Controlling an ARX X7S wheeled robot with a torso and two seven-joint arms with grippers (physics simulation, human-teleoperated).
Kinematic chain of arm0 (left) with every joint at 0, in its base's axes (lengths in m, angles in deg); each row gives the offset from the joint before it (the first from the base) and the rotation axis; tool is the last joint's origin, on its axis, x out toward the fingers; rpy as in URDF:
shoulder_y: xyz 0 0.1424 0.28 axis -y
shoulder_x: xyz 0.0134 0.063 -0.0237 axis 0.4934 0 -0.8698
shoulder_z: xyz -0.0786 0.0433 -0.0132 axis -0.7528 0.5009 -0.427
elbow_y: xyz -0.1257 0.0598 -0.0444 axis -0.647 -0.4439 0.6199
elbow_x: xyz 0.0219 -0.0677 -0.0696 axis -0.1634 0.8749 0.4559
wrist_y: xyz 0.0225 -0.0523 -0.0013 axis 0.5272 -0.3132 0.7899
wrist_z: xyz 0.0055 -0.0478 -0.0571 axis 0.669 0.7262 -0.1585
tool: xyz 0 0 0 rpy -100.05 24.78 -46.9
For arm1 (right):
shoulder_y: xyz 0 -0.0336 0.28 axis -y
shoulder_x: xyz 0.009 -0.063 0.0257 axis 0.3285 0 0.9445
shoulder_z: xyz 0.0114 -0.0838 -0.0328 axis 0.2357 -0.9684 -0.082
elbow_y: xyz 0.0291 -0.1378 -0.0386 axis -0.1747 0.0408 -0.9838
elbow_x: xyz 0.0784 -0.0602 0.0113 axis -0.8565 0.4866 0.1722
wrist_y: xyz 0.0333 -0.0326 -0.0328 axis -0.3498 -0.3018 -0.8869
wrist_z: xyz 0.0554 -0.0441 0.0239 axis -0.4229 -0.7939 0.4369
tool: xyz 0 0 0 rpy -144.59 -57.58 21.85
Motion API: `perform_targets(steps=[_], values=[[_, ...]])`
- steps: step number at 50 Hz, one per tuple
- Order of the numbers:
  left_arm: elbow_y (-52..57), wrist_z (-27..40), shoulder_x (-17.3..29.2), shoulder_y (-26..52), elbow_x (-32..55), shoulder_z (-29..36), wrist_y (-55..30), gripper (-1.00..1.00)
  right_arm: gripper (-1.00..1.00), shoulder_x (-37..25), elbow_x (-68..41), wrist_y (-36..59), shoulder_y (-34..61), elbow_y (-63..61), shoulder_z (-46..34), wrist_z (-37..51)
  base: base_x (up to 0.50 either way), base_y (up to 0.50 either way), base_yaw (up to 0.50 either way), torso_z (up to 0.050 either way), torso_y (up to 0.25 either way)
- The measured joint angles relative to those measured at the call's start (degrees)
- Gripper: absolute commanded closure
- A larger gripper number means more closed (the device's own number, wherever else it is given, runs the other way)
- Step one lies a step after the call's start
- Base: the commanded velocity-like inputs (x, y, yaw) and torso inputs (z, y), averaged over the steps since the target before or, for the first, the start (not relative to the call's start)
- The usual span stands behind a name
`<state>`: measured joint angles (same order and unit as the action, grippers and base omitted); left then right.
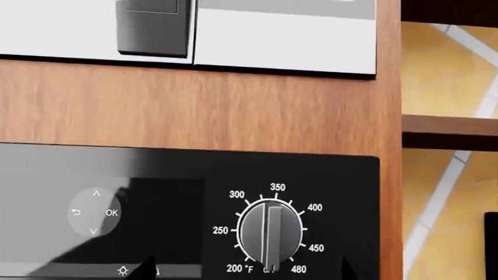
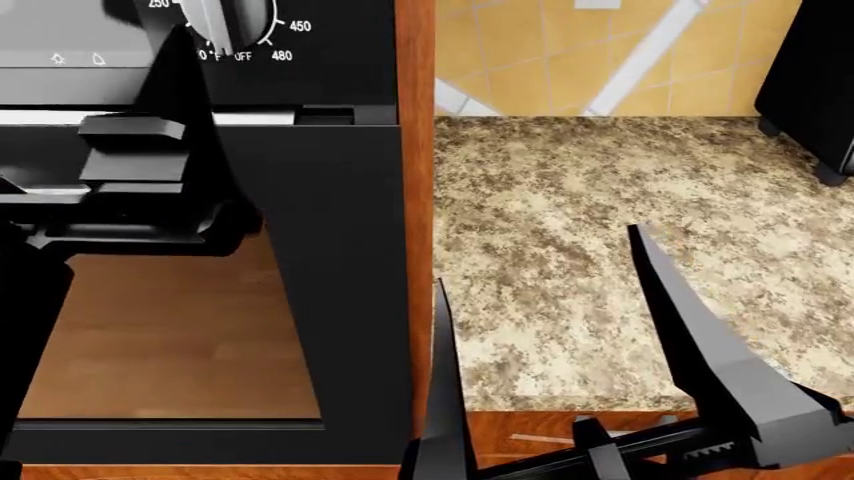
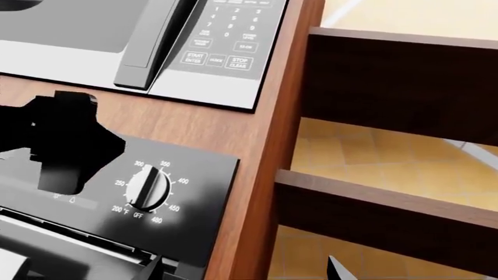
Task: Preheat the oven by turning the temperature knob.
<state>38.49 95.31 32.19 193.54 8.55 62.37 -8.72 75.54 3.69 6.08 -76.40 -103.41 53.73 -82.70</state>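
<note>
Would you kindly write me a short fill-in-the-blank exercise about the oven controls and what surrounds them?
1. The temperature knob points at the mark ____.
2. The highest number on the dial is ____.
3. The appliance above the oven is a ____.
4. The right gripper hangs over the speckled ____.

Missing words: OFF; 480; microwave; countertop

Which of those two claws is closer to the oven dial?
The left gripper, the dark claw raised in front of the oven, just below the temperature knob. The right gripper hangs low over the speckled countertop, well away.
</note>
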Motion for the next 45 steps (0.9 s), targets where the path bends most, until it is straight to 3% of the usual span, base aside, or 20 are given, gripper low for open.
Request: perform_targets(steps=[4, 11, 16, 26, 45], values=[[0.0, -0.6, 0.8, -6.9, 6.1, -13.6, -6.7, -1.00, -1.00, 0.0, 0.0, 0.0, 0.0, 0.0, 0.0, -0.1, 0.00, 0.00, 0.00, 0.000, 0.000], [0.0, 2.6, -2.8, -29.2, 19.5, -49.3, -26.1, -1.00, -1.00, 0.0, 0.0, 0.1, 0.0, 0.0, 0.0, -0.2, 0.00, 0.00, 0.00, 0.000, 0.000], [0.0, 4.0, -3.8, -37.2, 24.9, -63.3, -32.9, -1.00, -1.00, 0.0, 0.0, 0.1, 0.0, 0.0, 0.0, -0.3, 0.00, 0.00, 0.00, 0.000, 0.000], [-0.2, 5.2, -3.5, -41.0, 30.7, -72.9, -37.1, -1.00, -1.00, 0.0, 0.1, 0.3, 0.0, 0.0, -0.1, -0.5, 0.00, 0.00, 0.00, 0.000, 0.000], [-0.7, 5.5, -2.8, -41.3, 34.6, -78.1, -38.9, -1.00, -1.00, 0.0, 0.2, 0.8, 0.0, 0.0, -0.2, -0.7, 0.00, 0.00, 0.00, 0.000, 0.000]])
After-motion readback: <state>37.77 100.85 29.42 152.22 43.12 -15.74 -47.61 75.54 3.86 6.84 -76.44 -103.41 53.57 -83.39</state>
